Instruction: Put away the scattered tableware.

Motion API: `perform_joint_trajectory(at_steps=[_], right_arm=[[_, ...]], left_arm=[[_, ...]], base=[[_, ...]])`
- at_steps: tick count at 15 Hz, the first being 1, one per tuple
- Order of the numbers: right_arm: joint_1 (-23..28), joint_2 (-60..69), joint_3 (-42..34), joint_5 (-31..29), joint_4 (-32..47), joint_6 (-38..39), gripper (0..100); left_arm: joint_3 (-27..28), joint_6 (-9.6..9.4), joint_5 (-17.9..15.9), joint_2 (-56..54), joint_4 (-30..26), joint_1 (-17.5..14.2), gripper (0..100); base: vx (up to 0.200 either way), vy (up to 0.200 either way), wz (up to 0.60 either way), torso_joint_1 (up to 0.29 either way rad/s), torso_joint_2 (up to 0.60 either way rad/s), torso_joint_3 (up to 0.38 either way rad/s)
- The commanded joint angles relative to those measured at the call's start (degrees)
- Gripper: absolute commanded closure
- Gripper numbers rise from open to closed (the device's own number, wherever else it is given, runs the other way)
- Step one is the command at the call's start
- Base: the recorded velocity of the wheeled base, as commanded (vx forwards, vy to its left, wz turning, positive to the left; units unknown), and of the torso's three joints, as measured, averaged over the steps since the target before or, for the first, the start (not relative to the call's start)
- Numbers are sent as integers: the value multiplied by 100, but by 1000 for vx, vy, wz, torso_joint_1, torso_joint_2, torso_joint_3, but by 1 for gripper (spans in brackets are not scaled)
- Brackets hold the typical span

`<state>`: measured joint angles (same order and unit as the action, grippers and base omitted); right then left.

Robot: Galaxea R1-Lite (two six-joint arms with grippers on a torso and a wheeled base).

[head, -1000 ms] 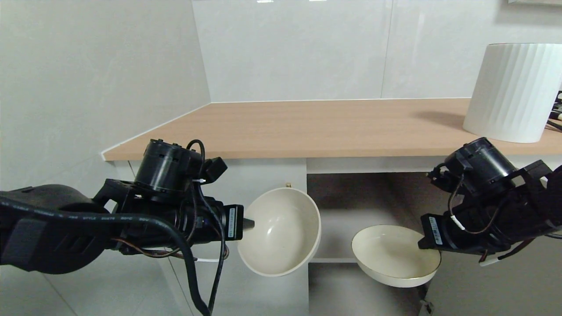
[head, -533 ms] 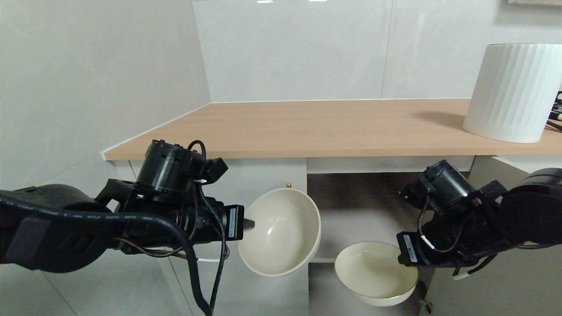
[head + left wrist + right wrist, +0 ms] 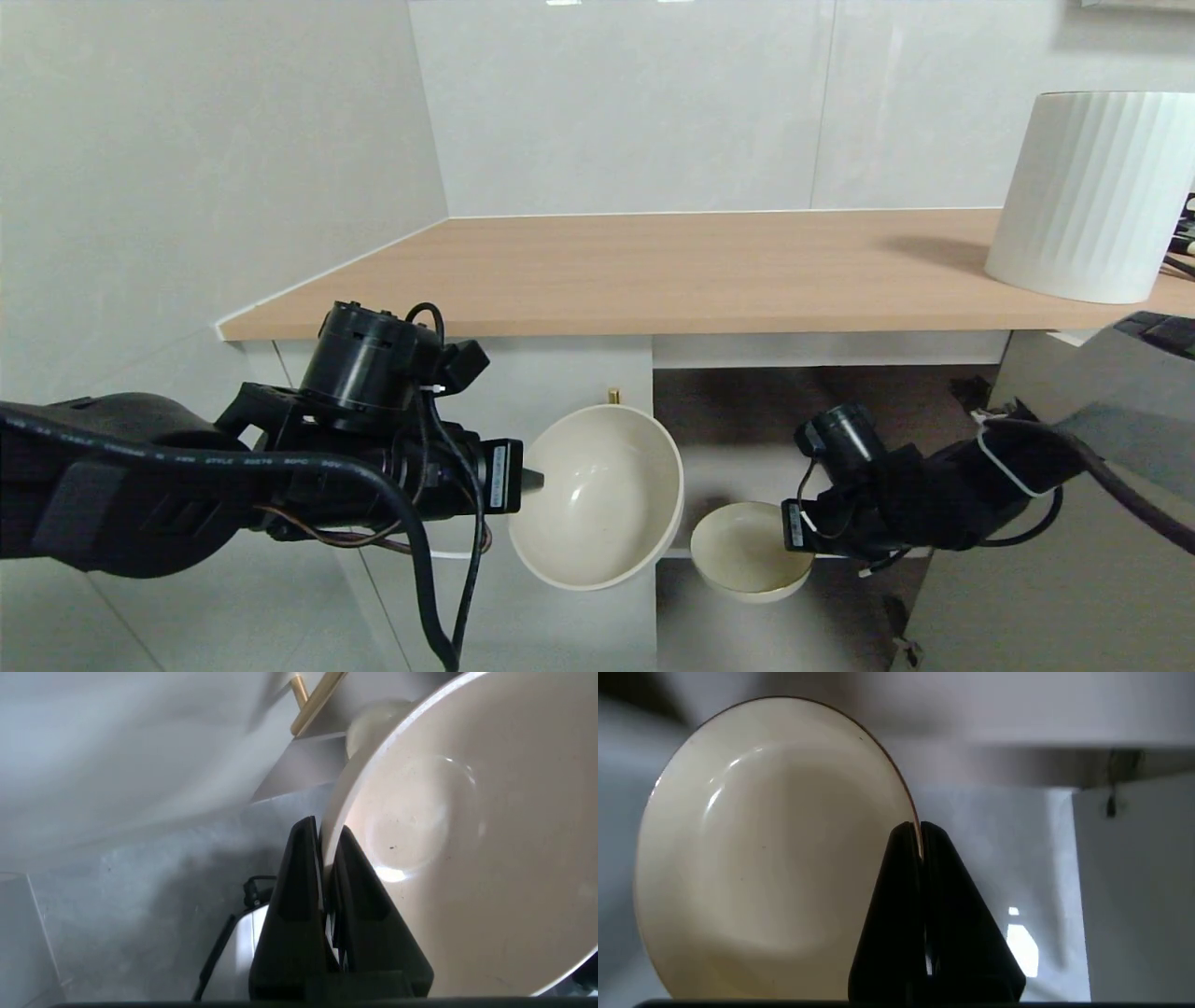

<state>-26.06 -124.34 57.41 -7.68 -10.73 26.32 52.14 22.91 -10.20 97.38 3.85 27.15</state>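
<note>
Under the bench [image 3: 700,271], the small bowl [image 3: 742,558] is clamped at 9 o'clock from the right pincer [image 3: 798,553], seemingly above the shelf [image 3: 675,553]; the large bowl [image 3: 597,504] is gripped by the left pincer [image 3: 536,481].

No readable words or numbers anywhere. Small white label [image 3: 498,474] on the left gripper [image 3: 536,479] and second label [image 3: 793,539] on the right gripper [image 3: 803,556], print too fine to make out. Faint lettering along the black cable [image 3: 168,457], likewise illegible.
</note>
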Motion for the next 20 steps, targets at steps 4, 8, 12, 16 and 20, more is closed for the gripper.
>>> perform_joint_trajectory(at_steps=[4, 8, 12, 16, 20], right_arm=[[427, -1022, 746, -295, -61, 49, 100], [567, -1461, 1132, -779, -386, 251, 100], [629, -1813, 1431, -1306, -465, 251, 100], [717, -1988, 1686, -1517, -465, 242, 100], [743, -2059, 1853, -1675, -465, 268, 100]], left_arm=[[7, 3, 1, 36, 1, 10, 100], [7, 3, 10, 36, 1, 71, 100], [7, 3, 10, 36, 1, 71, 100], [-2, 3, 27, 27, 1, 80, 100], [7, 3, 27, 27, 1, 80, 100]], base=[[0, 0, 0, 0, 0, 0], [0, 0, 0, 0, 0, 0], [0, 0, 0, 0, 0, 0], [0, 0, 0, 0, 0, 0], [0, 0, 0, 0, 0, 0]])
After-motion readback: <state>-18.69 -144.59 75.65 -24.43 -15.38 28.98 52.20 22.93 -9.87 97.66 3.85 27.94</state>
